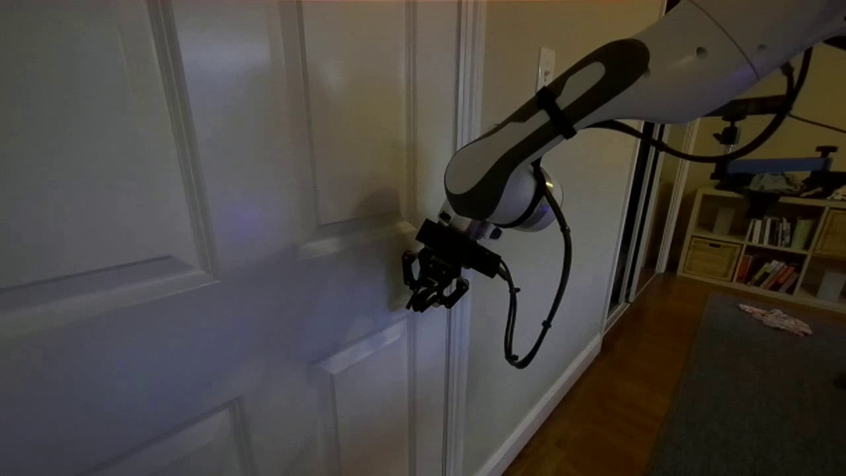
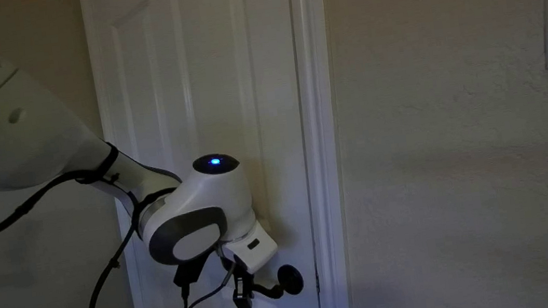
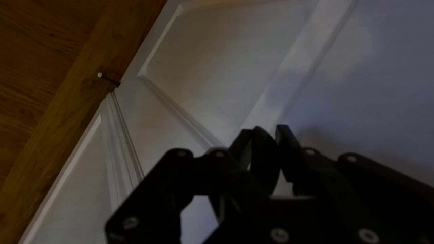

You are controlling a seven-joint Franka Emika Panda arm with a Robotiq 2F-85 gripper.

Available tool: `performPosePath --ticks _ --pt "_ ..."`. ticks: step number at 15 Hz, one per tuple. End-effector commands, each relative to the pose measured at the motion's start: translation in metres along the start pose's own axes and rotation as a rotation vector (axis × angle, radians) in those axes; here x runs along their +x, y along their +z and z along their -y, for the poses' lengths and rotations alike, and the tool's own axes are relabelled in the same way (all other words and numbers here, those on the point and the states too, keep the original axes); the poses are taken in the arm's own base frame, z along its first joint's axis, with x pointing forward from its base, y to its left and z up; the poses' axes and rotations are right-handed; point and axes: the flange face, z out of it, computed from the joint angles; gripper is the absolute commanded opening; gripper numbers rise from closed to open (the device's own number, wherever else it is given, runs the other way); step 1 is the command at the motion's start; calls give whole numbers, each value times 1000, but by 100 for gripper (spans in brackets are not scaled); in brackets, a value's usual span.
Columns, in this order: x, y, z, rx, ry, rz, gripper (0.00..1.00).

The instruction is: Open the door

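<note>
The white panelled door point(image 1: 251, 231) point(image 2: 226, 102) fills much of an exterior view and stands behind the arm; no gap shows between its edge and the frame. Its black lever handle point(image 2: 290, 279) has a round base near that edge, and the lever runs toward my gripper point(image 2: 245, 289). In the wrist view the dark handle point(image 3: 266, 162) passes between the two fingers point(image 3: 290, 145). The gripper point(image 3: 265, 130) is shut on it, one finger on each side. In an exterior view the gripper point(image 1: 426, 301) sits close to the door face, and little of the handle can be made out.
A white door frame point(image 1: 470, 198) borders the door, with a wall and switch plate point(image 1: 545, 66) beside it. A black cable point(image 1: 562, 284) loops below the wrist. Farther back are a shelf point(image 1: 743, 248), a rug point(image 1: 740, 396) and a cloth point(image 1: 776, 319).
</note>
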Motion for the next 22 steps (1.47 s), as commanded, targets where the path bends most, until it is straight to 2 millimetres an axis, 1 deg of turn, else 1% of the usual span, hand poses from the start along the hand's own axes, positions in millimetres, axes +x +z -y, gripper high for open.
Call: performPosePath --ticks 1,6,12,16,20,21,22 --pt "24 28 -67 -120 86 -7 11" --pt "21 25 -69 -121 78 -14 11" --pt "5 22 -73 -113 67 -27 11" --pt "-6 13 -76 -100 58 -54 11" --pt "-11 5 -76 -81 57 -72 9" --pt "-12 2 -75 -75 59 -68 48" --pt "-13 -3 -72 -70 68 -66 49"
